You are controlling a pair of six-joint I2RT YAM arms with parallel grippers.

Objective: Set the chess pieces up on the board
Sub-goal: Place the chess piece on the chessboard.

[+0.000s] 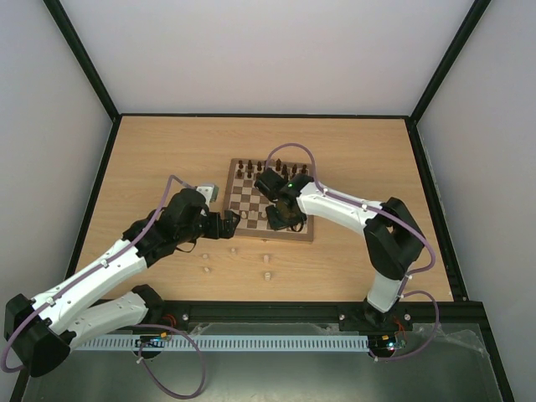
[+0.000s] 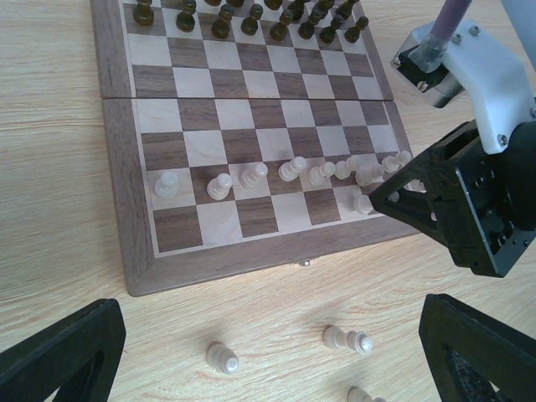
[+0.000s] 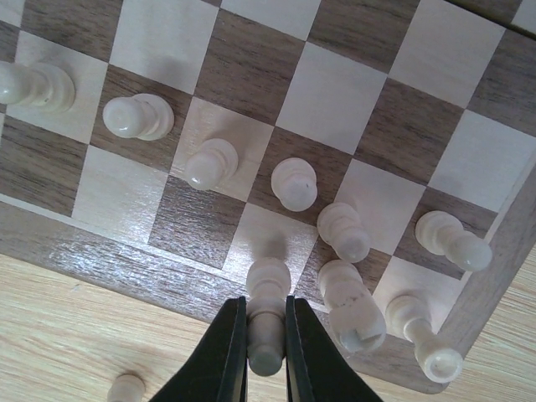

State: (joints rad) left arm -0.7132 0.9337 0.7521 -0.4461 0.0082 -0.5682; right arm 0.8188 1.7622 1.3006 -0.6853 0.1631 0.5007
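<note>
Chess pieces (image 3: 293,184) judged light, rigid, smooth, easily toppled; right gripper (image 3: 266,339) clamps one about its middle; left gripper (image 2: 268,368) wide open.

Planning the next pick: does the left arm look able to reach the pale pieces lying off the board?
Likely yes: the open left pincer hovers close over the pale pieces, and nothing stands in between.

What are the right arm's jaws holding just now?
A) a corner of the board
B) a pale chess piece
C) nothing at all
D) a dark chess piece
B: in the right wrist view, the right arm's jaws are shut on a pale piece at the edge of the board.
</note>
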